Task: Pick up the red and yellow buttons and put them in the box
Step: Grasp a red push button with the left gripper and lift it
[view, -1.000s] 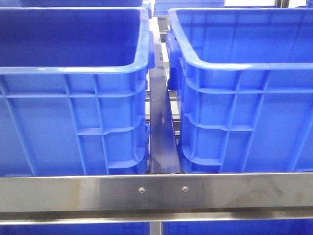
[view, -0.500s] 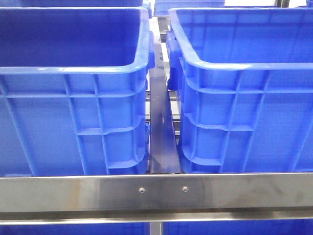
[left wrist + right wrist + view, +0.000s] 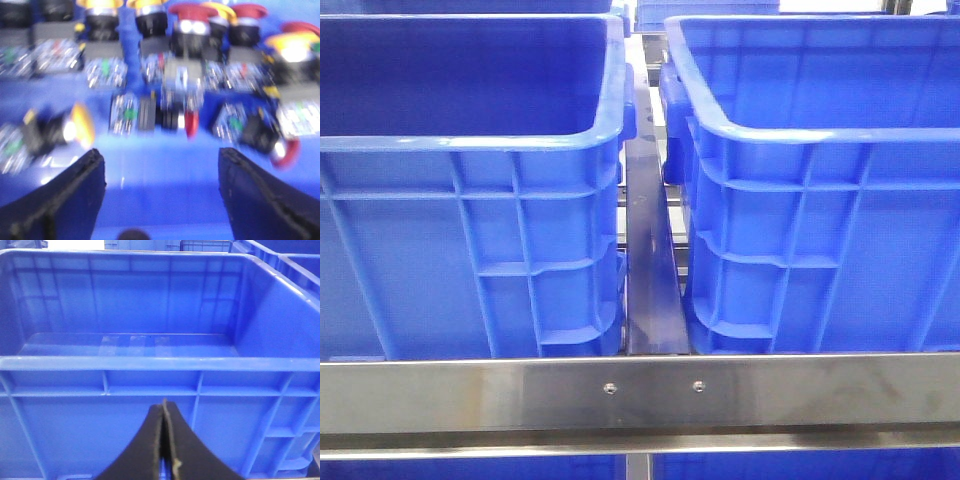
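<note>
Lying loose on a blue floor in the left wrist view: the red and yellow buttons (image 3: 187, 117), push-button switches with red or yellow mushroom caps, black collars and metal-terminal bodies; several tipped on their sides, a back row standing closer together; picture blurred, fine detail unreadable.

Left gripper (image 3: 161, 185): fingers spread wide, holding nothing, poised above the bare floor just short of the nearest toppled red-capped piece.

Right gripper (image 3: 164, 440): fingers pressed together, empty, facing the outer wall of the box (image 3: 150, 362); the visible part of its interior shows no buttons.

Front view: two blue crates side by side, a dark rail (image 3: 648, 260) between them, a steel bar (image 3: 640, 392) across the foreground; neither arm visible.

Step in hand, as judged: closing on one button. Advice: single out an isolated piece, straddle its body, avoid neighbours
</note>
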You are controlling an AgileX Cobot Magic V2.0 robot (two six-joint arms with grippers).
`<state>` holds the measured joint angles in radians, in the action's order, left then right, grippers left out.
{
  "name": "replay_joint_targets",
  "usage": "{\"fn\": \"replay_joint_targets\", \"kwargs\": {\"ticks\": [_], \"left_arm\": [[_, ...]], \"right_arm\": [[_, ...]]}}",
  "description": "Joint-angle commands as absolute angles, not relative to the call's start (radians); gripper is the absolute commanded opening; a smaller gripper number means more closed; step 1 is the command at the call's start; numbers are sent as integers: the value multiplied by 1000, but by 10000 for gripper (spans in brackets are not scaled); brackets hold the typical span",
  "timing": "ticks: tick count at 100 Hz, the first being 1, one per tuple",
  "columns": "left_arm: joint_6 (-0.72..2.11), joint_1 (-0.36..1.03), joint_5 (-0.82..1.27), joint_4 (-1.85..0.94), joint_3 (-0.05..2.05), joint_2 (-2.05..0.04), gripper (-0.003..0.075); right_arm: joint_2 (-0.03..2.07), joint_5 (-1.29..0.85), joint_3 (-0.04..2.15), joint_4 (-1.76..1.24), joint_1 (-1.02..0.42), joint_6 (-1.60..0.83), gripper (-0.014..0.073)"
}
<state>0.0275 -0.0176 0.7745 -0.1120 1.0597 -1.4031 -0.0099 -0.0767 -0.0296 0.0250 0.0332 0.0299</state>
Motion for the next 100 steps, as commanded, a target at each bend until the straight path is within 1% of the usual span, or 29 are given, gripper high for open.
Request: {"fn": "replay_joint_targets", "kwargs": {"ticks": [1, 20, 41, 88, 100], "left_arm": [[23, -20, 748, -139, 1134, -1436, 463], [123, -20, 800, -232, 1229, -1542, 463], [127, -20, 812, -239, 1289, -1627, 463], [177, -20, 789, -281, 1298, -1718, 463], [177, -20, 773, -281, 1307, -1718, 441]], "right_arm": [[-34, 10, -13, 36, 35, 24, -71], [-34, 10, -13, 36, 35, 24, -71], [-34, 10, -13, 36, 35, 24, -71], [-34, 10, -13, 36, 35, 24, -71], [-34, 10, -13, 36, 35, 24, -71]]}}
